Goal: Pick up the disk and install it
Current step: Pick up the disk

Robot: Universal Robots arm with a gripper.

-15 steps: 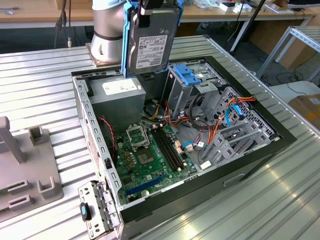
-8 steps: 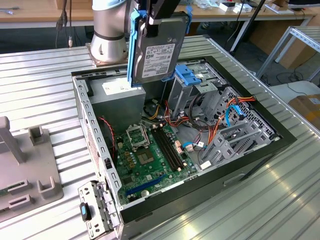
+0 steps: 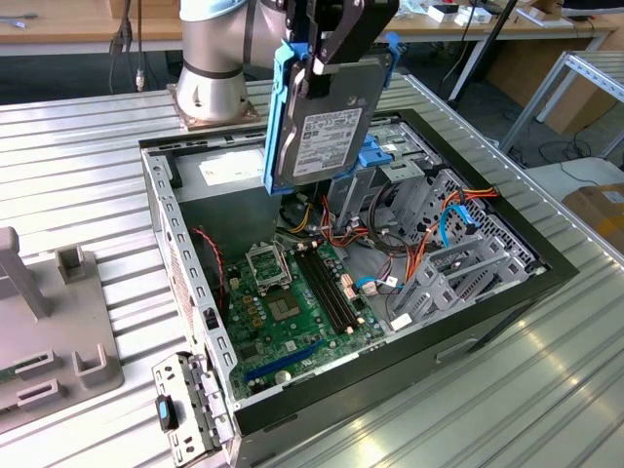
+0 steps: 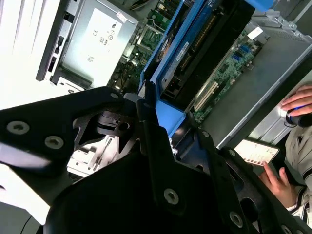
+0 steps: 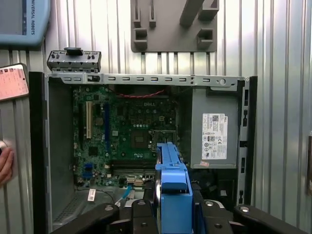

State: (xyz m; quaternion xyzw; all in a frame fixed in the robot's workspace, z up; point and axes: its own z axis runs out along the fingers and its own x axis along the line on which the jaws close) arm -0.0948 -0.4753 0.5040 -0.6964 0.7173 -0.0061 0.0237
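The disk [image 3: 327, 127] is a silver-grey hard drive with a white label in a bright blue carrier frame. It hangs upright above the open computer case [image 3: 546, 278], over the back part of the case near the drive bays [image 3: 414, 185]. My gripper [image 3: 327, 66] is shut on its upper end, black fingers clamping both faces. In the first wrist view the disk's [image 5: 173, 185] blue edge sticks out between the fingers, above the motherboard [image 5: 131, 131]. The second wrist view has the disk [image 4: 195, 34] slanting away from the gripper's black body.
Inside the case lie the green motherboard [image 3: 292, 302], loose cables and a grey power supply box [image 3: 229, 171] with a white sticker. A small blue tab [image 3: 375, 156] sits by the bays. A grey fixture [image 3: 49, 331] stands at the exterior view's left. A person's hand [image 4: 297, 102] is beside the case.
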